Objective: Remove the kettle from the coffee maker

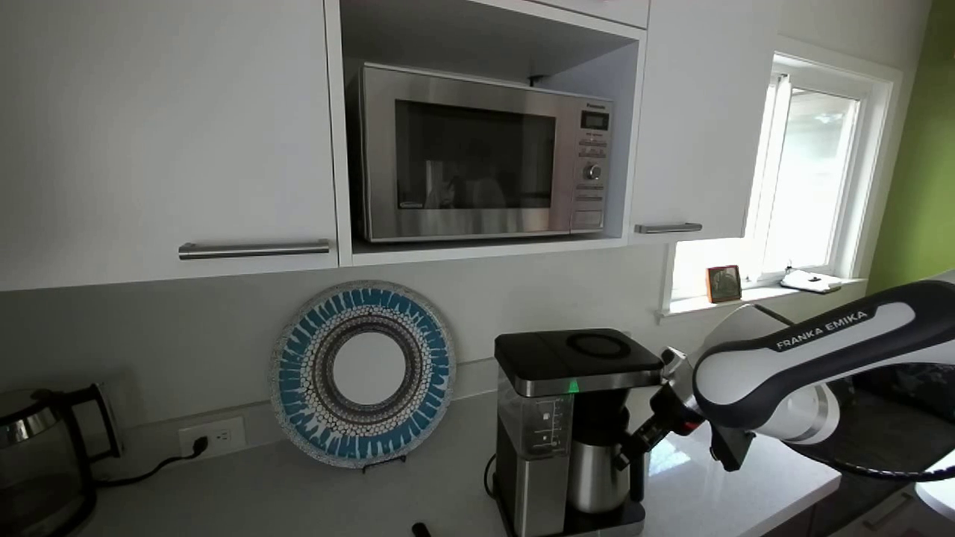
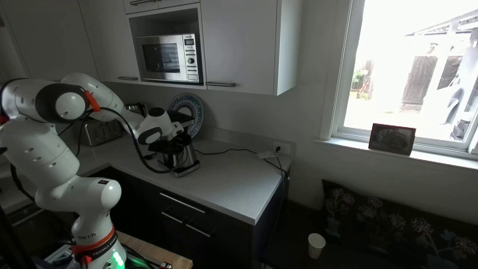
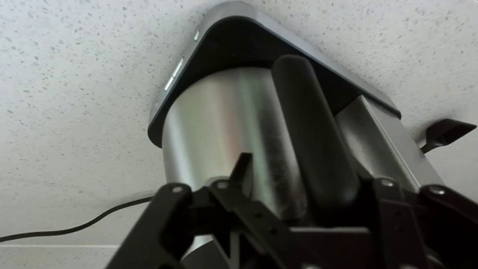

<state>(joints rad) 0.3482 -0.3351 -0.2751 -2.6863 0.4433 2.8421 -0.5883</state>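
The kettle, a steel carafe with a black handle point(image 1: 595, 481), stands upright on the black base of the coffee maker point(image 1: 543, 485). In the wrist view the kettle's steel side point(image 3: 220, 123) and its black handle fill the middle, over the coffee maker's base point(image 3: 239, 41). My gripper point(image 1: 628, 453) is at the kettle's handle side. In the wrist view the gripper point(image 3: 302, 160) is open, with the handle between its fingers. The left finger is apart from the handle; the right fingertip is mostly hidden behind it. In an exterior view the arm partly hides the coffee maker point(image 2: 188, 171).
A blue patterned round plate point(image 1: 365, 440) leans on the wall behind the counter. A glassy electric kettle point(image 1: 45, 462) stands at the far left. A microwave point(image 1: 477, 224) sits in the cabinet above. A black cord point(image 3: 93, 216) and a dark utensil point(image 3: 444, 132) lie near the coffee maker.
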